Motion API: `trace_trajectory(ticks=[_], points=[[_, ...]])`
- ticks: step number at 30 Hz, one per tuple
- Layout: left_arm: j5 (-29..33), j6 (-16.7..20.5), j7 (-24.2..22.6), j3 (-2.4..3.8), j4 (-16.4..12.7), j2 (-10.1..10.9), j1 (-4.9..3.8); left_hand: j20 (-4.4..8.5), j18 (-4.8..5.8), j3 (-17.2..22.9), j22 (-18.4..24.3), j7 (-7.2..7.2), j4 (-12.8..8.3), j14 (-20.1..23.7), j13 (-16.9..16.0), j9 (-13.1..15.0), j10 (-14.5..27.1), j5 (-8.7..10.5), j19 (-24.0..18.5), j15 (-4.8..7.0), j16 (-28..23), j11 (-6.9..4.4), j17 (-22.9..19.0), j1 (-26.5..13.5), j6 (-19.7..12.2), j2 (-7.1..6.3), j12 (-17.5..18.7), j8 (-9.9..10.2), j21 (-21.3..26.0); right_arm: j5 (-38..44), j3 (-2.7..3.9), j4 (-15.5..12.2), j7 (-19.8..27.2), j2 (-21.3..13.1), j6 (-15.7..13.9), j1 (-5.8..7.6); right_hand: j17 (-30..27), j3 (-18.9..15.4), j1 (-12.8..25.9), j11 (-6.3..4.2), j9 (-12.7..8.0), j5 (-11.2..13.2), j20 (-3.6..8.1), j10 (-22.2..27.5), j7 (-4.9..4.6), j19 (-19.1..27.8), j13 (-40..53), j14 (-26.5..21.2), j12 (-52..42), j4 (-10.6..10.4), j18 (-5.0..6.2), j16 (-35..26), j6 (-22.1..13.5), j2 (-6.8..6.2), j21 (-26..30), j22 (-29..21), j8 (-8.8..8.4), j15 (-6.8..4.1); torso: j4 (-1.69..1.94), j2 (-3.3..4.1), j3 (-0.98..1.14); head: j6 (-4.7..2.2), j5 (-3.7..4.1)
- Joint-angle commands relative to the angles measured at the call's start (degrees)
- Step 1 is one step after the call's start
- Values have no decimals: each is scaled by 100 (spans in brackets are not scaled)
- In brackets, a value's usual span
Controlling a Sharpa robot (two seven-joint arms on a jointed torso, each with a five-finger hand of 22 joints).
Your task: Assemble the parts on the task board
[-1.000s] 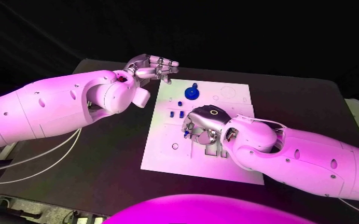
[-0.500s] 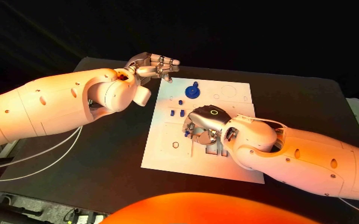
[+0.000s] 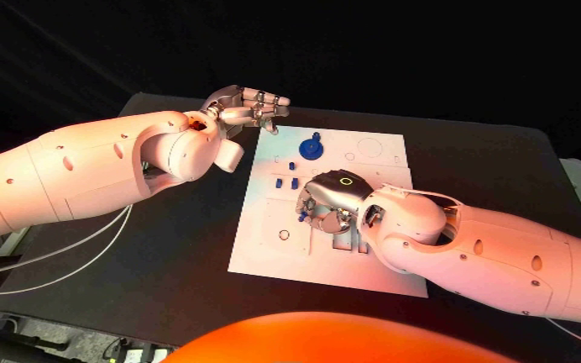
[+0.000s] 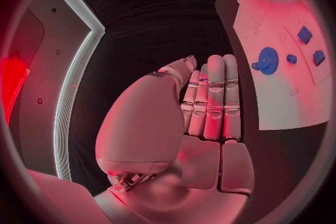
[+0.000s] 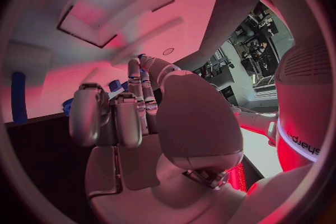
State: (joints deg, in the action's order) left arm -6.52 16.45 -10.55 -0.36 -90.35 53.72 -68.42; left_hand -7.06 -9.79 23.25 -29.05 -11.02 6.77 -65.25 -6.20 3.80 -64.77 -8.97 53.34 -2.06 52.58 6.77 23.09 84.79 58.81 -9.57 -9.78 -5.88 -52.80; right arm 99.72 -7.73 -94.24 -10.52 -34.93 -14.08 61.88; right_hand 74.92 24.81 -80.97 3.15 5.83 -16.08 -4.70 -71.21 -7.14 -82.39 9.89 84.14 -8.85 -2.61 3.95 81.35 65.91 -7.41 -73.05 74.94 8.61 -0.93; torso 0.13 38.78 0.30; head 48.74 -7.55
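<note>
Task board (image 3: 363, 275), long axis near-far; one blue gear (image 3: 312, 149). Left hand (image 3: 248, 109) fingers straight, empty; right hand (image 3: 329, 203) most likely holding a small blue part.

Right hand (image 5: 150, 123) – fingers (image 5: 87, 115) curled (over task board (image 5: 91, 22))

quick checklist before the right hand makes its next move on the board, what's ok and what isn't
1. Task board flat on the table: ok.
2. Left hand off the board, beyond its far corner: ok.
3. Left hand holding nothing, fingers straight and together: ok.
4. Right hand low over the board's middle: ok.
5. Whether the right hand holds a part: most likely yes, a small blue one at its fingertips.
6. Blue gear and other small blue parts clear of both hands: ok.
</note>
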Motion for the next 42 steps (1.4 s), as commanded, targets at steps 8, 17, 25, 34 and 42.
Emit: trace_trajectory(ticks=[8, 17, 25, 34, 42], points=[[-19, -105, 11, 2, -9, -4, -5, -31, -73, -5, 10, -12, -28, 29, -8, -2, 42, 3, -15, -15, -12, 6, -9, 9, -50, 55, -25, 38, 39, 77, -8, 12, 21, 67, 233, -10, 277, 15, 89, -12, 9, -14, 0, -21, 17, -27, -8, 355, 45, -3, -39, 37, 39, 1, -14, 757, 21, -38, -3, 1, 2, 1, 2], [-21, -110, 29, 2, -17, -4, -5, -31, -73, -5, 10, -12, -28, 29, -8, -2, 42, 3, -15, -15, -12, 6, -9, 9, -50, 55, -25, 38, 39, 72, -22, 99, -12, 130, 406, -25, 272, 5, 111, -14, 14, 13, -1, -28, 20, -23, -10, 353, 52, -1, -37, 36, 42, -2, -7, 758, 20, -38, -2, -1, -2, 2, 36], [-23, -120, 53, 2, -24, -2, -6, -34, -73, -12, 13, -13, -28, 30, -9, -1, 49, 3, -17, -17, -17, 8, -11, 3, -54, 56, -29, 39, 45, 96, -27, 134, -85, 148, 403, -29, 250, -41, 256, 53, -21, 12, -26, 147, -57, 15, -64, 344, 191, -26, -26, 30, -159, -77, 65, 742, -110, 14, -3, -3, -3, -9, 65], [-23, -135, 78, 2, -25, 5, -6, -35, -73, -15, 15, -14, -27, 31, -9, -1, 54, 3, -18, -19, -20, 9, -12, -1, -58, 58, -31, 41, 48, 131, -27, -16, -86, 31, 13, -29, 229, -128, 419, 185, -126, 59, -127, 547, -122, 86, -177, 331, 384, -35, 1, 32, -610, -283, 213, 700, -395, 125, -2, 0, 3, -11, 72], [-23, -145, 85, 1, -10, 15, -6, -47, -72, -44, 30, -21, -1, 29, -12, 0, 80, 6, -22, -29, -32, 17, -17, -51, -72, 70, -46, 43, 70, 213, 21, -471, -191, -445, -203, 36, 217, -168, 448, 172, -119, 71, -135, 563, -89, 80, -181, 327, 370, -32, 2, 28, -587, -318, 201, 709, -386, 120, -10, -6, 0, -26, 105]])
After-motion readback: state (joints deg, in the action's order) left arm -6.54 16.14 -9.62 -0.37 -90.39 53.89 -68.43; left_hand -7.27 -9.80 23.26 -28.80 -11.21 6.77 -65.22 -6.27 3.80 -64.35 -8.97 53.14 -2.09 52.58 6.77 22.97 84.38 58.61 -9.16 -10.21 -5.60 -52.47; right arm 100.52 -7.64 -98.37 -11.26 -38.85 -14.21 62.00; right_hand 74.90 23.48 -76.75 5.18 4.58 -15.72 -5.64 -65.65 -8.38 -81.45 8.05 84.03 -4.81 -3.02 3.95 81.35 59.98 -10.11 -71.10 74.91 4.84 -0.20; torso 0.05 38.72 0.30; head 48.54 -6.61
